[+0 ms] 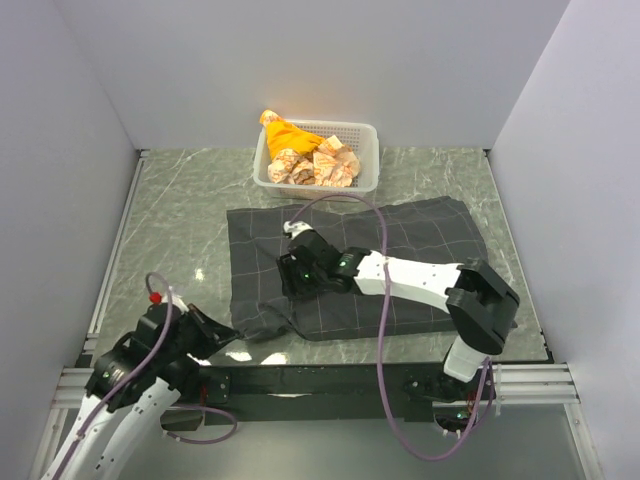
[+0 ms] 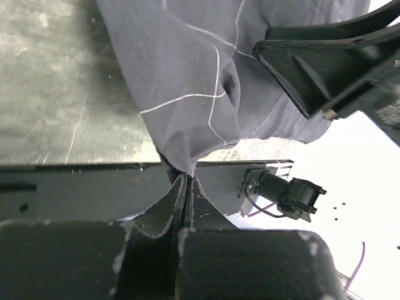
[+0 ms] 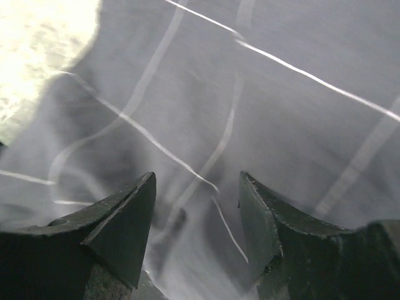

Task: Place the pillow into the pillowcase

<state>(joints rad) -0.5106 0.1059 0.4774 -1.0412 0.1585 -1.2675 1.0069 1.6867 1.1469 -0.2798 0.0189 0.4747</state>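
The dark grey checked pillowcase [image 1: 400, 270] lies spread flat on the marble table. The cream pillow does not show in any view. My left gripper [image 1: 228, 335] sits at the case's near left corner. In the left wrist view it [image 2: 187, 177] is shut on a pinched fold of the pillowcase [image 2: 187, 81], whose corner is drawn toward the table's front edge. My right gripper [image 1: 290, 275] hovers over the left half of the case, pointing left. In the right wrist view it [image 3: 197, 181] is open and empty just above the pillowcase [image 3: 262, 100].
A white mesh basket [image 1: 368, 133] with orange-and-white cloth bundles [image 1: 300, 155] stands behind the pillowcase. Grey walls close in the left, right and back. A black rail [image 2: 75, 187] runs along the table's front edge.
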